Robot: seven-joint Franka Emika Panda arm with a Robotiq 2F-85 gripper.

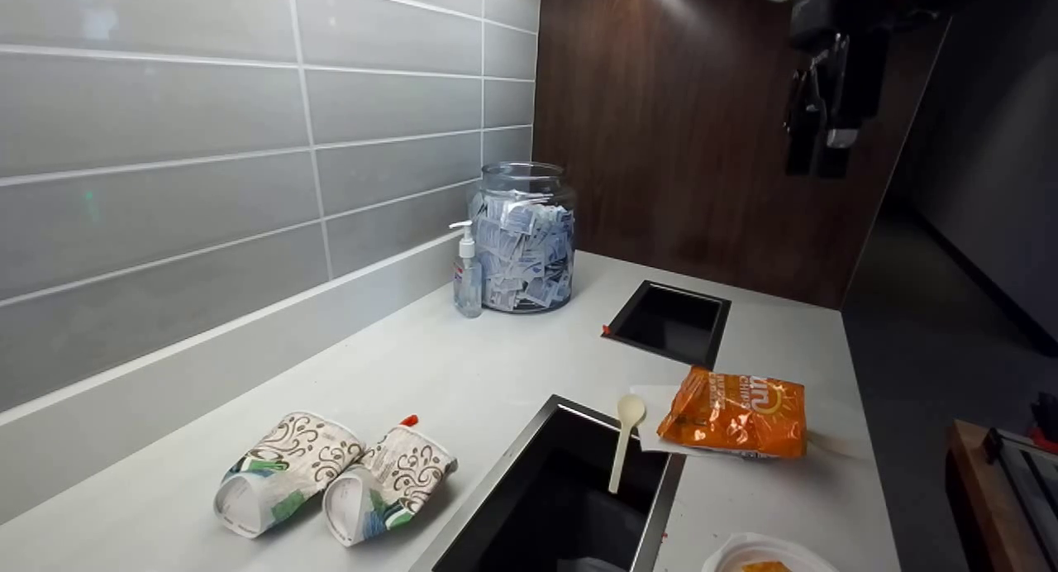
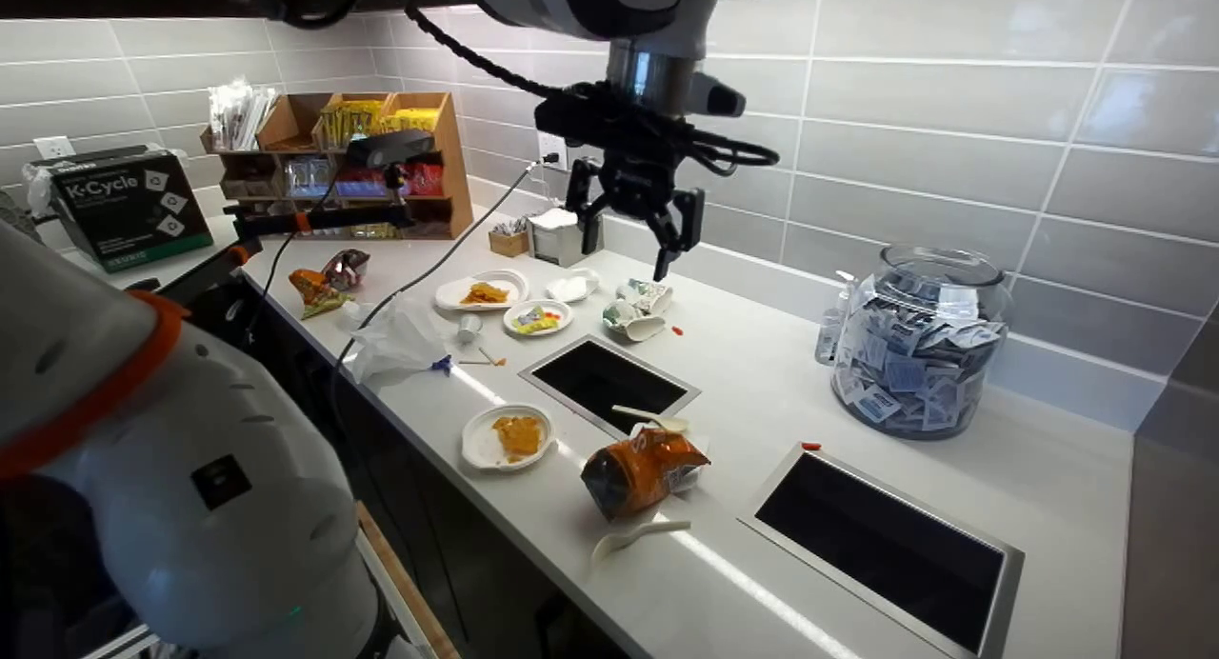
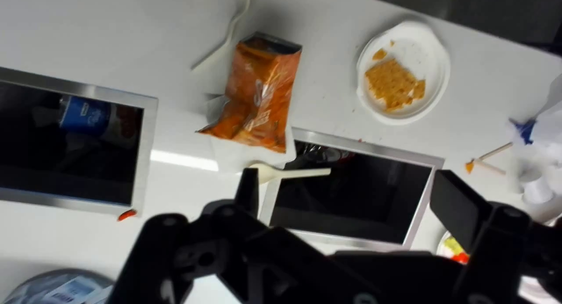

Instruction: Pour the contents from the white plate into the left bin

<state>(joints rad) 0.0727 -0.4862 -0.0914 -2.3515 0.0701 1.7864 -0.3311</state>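
White plate point(image 3: 426, 62) nr orange bag point(image 3: 263, 93); 1 spoon point(image 3: 292, 173) overhangs bin point(image 3: 422, 203).

Tabletop point(image 3: 327, 93), plate point(image 3: 423, 53) to orange bag point(image 3: 263, 95): free gap. Bin point(image 3: 355, 203) beside bag: one end obstructed by spoon point(image 3: 290, 174), handle over the opening; remainder uncovered. Fingers point(image 3: 459, 209): parted, high above, free air beneath. Jar point(image 1: 529, 183) with pump bottle point(image 1: 468, 287) alongside: tall obstacle, apart from this bin.

Kitchenette — K-Cycle box point(image 2: 131, 209), pkt. rack point(image 2: 457, 164)
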